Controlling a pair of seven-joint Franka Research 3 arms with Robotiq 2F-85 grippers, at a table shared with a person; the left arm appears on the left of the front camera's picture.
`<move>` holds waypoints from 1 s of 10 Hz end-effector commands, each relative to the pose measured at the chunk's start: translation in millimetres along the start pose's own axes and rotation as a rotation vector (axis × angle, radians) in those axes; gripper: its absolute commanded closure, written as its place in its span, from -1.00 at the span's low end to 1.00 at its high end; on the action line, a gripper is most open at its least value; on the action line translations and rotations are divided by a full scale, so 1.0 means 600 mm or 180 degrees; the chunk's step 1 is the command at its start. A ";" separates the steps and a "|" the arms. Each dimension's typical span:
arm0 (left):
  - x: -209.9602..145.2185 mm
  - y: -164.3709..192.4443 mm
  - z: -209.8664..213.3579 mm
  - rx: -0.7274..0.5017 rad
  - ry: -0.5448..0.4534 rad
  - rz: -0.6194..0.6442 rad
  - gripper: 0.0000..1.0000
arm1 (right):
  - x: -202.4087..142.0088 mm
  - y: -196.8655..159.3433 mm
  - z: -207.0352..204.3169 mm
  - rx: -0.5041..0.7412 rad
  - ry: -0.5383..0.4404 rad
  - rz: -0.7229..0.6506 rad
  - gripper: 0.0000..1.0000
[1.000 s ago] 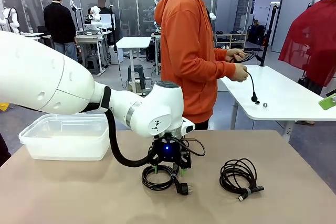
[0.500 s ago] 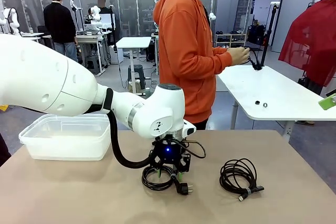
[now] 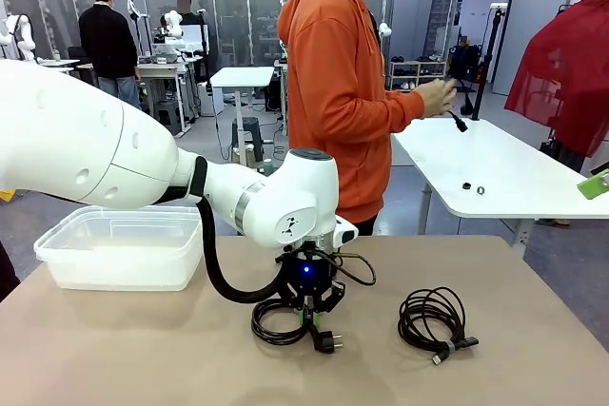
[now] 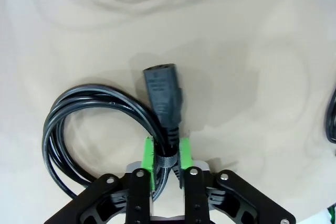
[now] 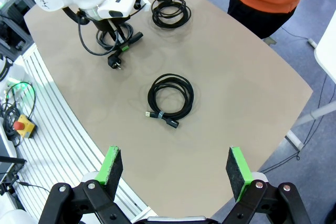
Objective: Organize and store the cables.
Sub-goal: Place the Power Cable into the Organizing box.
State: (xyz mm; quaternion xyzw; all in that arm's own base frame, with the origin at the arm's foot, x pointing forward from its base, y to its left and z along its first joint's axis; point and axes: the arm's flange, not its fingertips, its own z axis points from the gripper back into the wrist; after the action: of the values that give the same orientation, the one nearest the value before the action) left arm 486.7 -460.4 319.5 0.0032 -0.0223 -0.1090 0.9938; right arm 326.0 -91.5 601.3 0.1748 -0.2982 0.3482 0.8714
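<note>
Since a second ago my left gripper (image 4: pixel 167 158) has gone from straddling the held cable (image 4: pixel 94 124) to pinching it, jaws narrow on the tie beside the plug (the wrist view shows it plainly). At the left the clear bin (image 3: pixel 57 240) shows no cable inside, so I judge nothing is stored yet. The held cable is at mid-table; a second coil (image 3: pixel 433 319) lies to its right and a third coil (image 5: pixel 170 9) lies apart. My right gripper (image 5: pixel 173 156) hangs wide, holding nothing. The way to the bin looks free; the person (image 3: pixel 343 92) stands beyond the table.

Tub (image 3: pixel 114 268) at table (image 3: pixel 143 354) left; cable coil (image 3: pixel 276 337) centre, second coil (image 3: pixel 433 319) to its right
</note>
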 end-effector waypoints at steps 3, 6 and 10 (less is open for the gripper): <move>0.004 0.011 0.026 -0.0143 0.0112 -0.0151 1.00 | -0.001 0.000 -0.001 0.0032 -0.0017 0.0035 -1.00; -0.031 0.055 0.186 -0.0089 -0.0038 -0.0405 1.00 | -0.001 0.000 -0.001 0.0032 -0.0017 0.0035 -1.00; -0.044 0.086 0.291 0.0081 -0.0043 -0.0717 1.00 | -0.001 0.000 -0.001 0.0032 -0.0017 0.0035 -1.00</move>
State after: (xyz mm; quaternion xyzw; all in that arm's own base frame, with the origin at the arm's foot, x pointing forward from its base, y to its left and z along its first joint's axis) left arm 461.4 -408.5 495.3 0.0107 -0.0343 -0.1959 0.9800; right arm 326.1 -91.4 601.2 0.1748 -0.2980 0.3482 0.8714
